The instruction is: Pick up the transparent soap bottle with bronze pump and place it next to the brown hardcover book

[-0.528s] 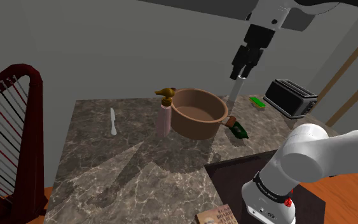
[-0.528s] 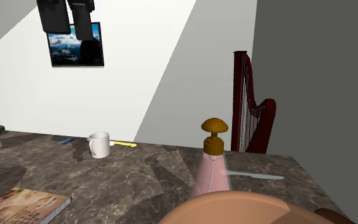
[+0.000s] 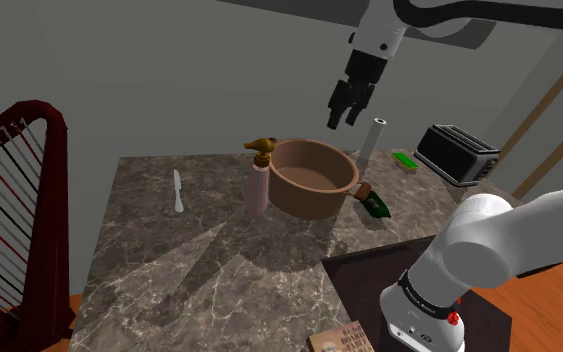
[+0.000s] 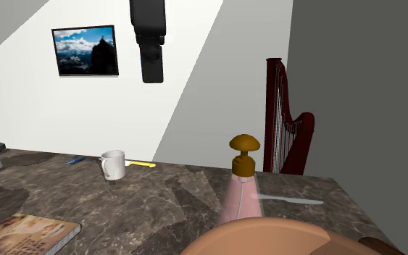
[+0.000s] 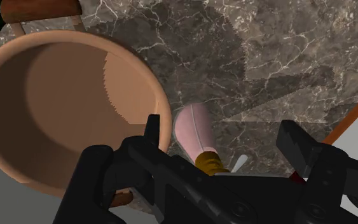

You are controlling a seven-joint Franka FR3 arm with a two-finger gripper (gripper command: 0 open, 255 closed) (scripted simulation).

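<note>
One pink soap bottle [image 3: 258, 188], one brown bowl [image 3: 304, 201], one book [image 4: 25, 232], one white mug [image 4: 112, 164]. Marble counter [image 3: 169, 260], grey wall [image 3: 169, 70]. Gripper [image 3: 340, 118] spread, empty, aloft.

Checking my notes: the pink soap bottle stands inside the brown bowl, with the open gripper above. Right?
Not quite: the soap bottle stands beside the bowl, not inside it, as the shoulder view shows. The open gripper is above.

The black claw [image 4: 151, 76] hangs high over the marble worktop [image 4: 137, 210], well above the pink soap bottle [image 4: 238, 199] with its bronze pump. A white mug [image 4: 112, 164] stands farther back, a book [image 4: 25, 233] lies at the second exterior view's left, and a harp [image 4: 285, 130] rises behind.
</note>
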